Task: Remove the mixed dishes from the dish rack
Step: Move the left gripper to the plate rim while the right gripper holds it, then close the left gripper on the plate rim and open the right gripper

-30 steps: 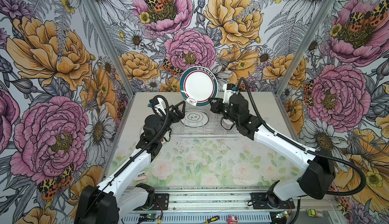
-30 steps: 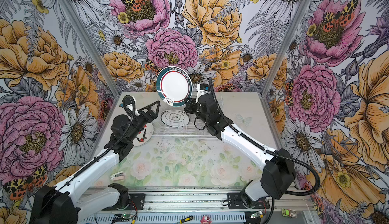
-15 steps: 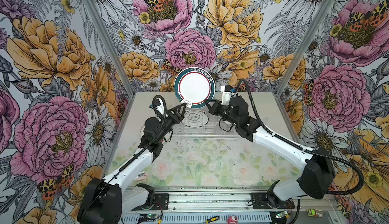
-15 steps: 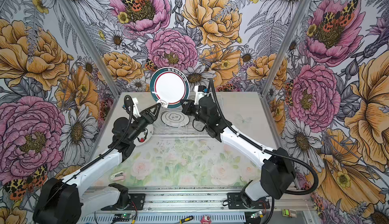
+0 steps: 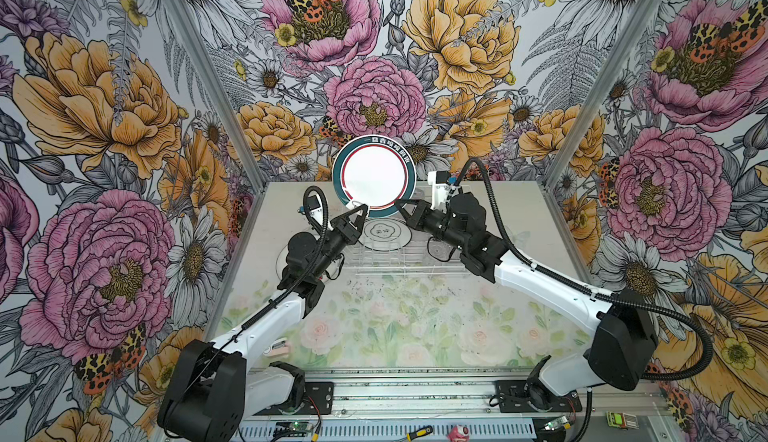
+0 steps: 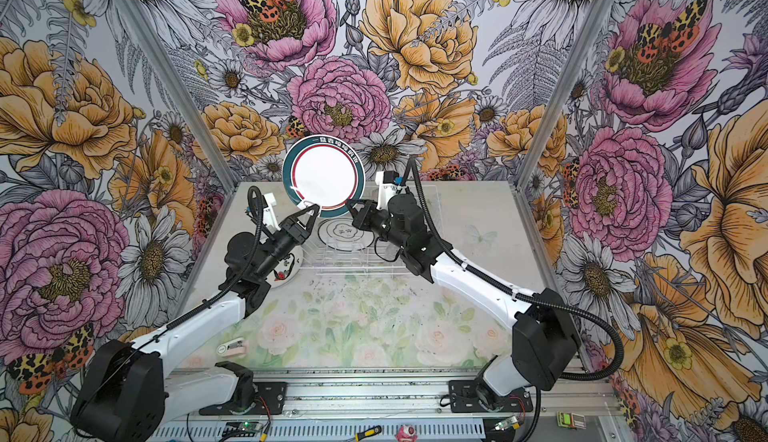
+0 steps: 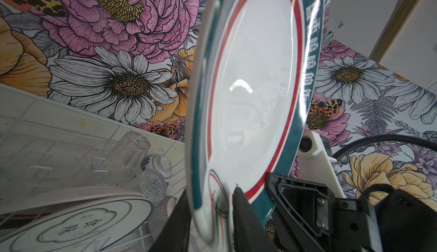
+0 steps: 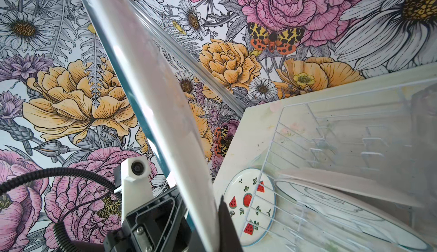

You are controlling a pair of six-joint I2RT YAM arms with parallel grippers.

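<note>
And the left jaws are closing on the lower edge of the round white plate with a dark teal rim (image 5: 374, 178), held up above the white wire dish rack (image 5: 399, 269). The right jaws grip it (a handover, we reckon).

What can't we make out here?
- Left hand contact with the held plate: left wrist view, rim blurred close to the lens; too small in both top views.
- Watermelon plate: mostly hidden under the left arm in a top view.
- Glass tumblers in the dish rack: both top views, faint and partly behind the right arm.
</note>
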